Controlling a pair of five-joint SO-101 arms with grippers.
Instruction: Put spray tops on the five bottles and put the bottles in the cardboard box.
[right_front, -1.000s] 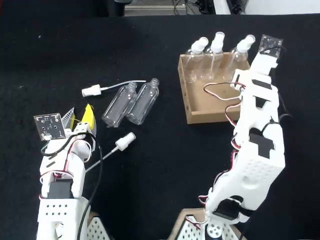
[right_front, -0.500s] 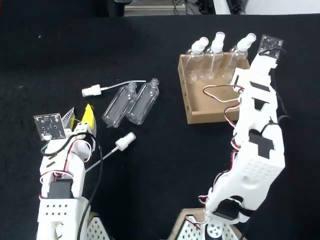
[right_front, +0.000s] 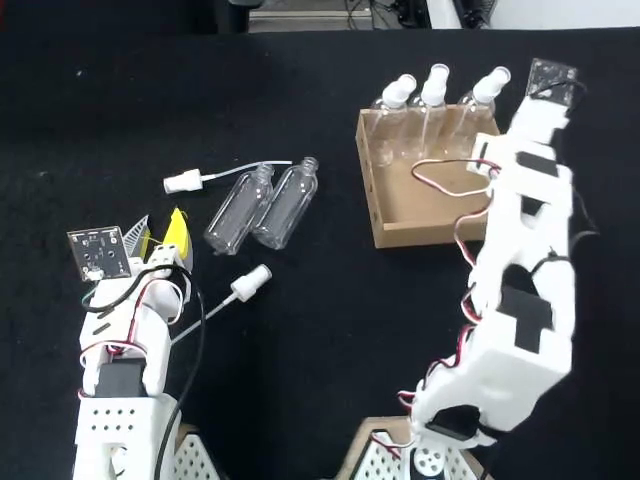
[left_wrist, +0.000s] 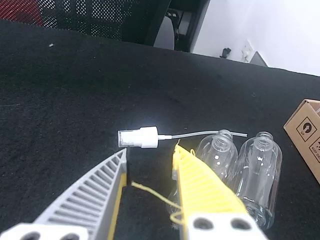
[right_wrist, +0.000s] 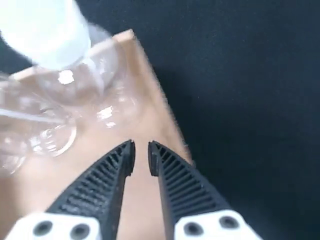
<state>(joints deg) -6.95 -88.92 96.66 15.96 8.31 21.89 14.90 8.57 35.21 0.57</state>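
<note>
At the far left, the left gripper (right_front: 157, 236) sits low over the black table (right_front: 320, 90). Its gray finger and yellow finger are partly open, and they hold nothing.

Just past its tips lies a spray top (right_front: 184, 182) on its side. Its thin tube points to the right, toward the mouths of two bottles with no tops on.

The first open bottle (right_front: 238, 210) and the second open bottle (right_front: 287, 203) lie flat on the table. They are side by side and touching.

On the near side of them lies the other top (right_front: 252, 282), also on its side. It is close to the open bottles but does not touch them. Its tube runs back toward the left arm (right_front: 125, 330).

To the right of the middle is the box (right_front: 372, 200). Three bottles with tops on stand up in a row along its far wall. They are the first capped bottle (right_front: 388, 135), the middle capped bottle (right_front: 430, 125) and the last capped bottle (right_front: 478, 120).

The right arm (right_front: 520, 240) lies along the right side of the box. The right gripper (right_wrist: 141, 156) hangs over the box floor, just inside the wall. It is near the last capped bottle and not touching it. Its black fingers are nearly pressed together, with only a thin slit between them, and they pinch nothing.
</note>
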